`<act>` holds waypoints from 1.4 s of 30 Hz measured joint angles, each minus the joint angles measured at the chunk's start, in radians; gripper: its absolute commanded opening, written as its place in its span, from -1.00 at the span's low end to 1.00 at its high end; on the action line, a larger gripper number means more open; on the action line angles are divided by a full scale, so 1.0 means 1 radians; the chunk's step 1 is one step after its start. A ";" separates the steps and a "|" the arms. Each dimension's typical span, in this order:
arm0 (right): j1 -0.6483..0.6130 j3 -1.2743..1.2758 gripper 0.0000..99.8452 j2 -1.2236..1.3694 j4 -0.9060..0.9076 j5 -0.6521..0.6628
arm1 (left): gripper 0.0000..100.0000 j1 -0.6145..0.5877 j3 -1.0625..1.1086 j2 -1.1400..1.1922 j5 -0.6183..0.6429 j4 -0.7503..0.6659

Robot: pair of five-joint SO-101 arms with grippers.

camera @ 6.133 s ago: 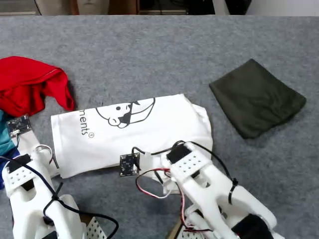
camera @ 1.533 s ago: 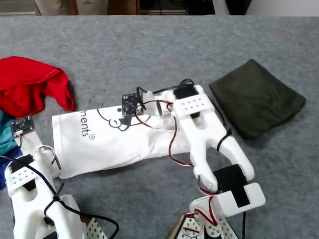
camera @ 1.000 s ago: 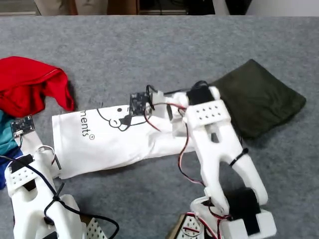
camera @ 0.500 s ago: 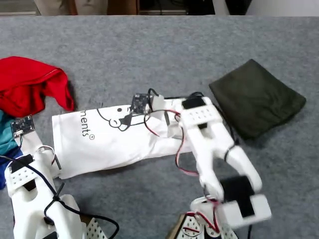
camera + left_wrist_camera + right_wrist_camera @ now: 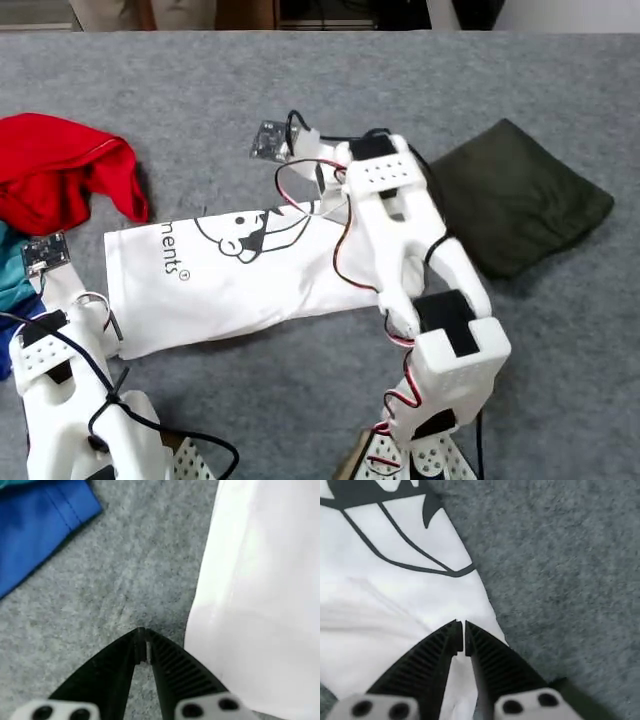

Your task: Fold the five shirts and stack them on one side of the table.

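Black ribbed fingers point(image 5: 490, 655) of my right gripper point(image 5: 460, 626) are sitting pressed together with nothing between them, over the printed edge of the white shirt point(image 5: 220, 285). My left gripper point(image 5: 141, 636) is likewise sitting closed and empty above the grey table point(image 5: 300, 90), just beside that shirt. The folded dark green shirt point(image 5: 515, 200) is lying near the right arm. The red shirt point(image 5: 60, 175) and blue shirt point(image 5: 35, 525) are lying bunched by the left arm.

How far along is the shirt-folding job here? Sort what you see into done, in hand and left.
Done: the dark green shirt lies folded on the right of the table. In hand: the white shirt is folded into a strip, with the right arm over its edge, jaws shut. Left: the red shirt lies crumpled at the left, the blue shirt and teal shirt near it apparently unfolded. Nothing is stacked.
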 measured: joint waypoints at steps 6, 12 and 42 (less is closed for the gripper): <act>0.000 -0.034 -0.94 -0.058 0.227 0.000 | -0.96 0.000 0.000 0.000 0.000 0.000; 0.002 0.044 -0.94 -0.215 0.321 0.000 | -0.96 0.000 0.000 0.000 0.000 0.000; 0.160 0.348 -0.93 -0.562 0.087 -0.064 | -0.96 0.000 0.000 0.000 0.000 0.000</act>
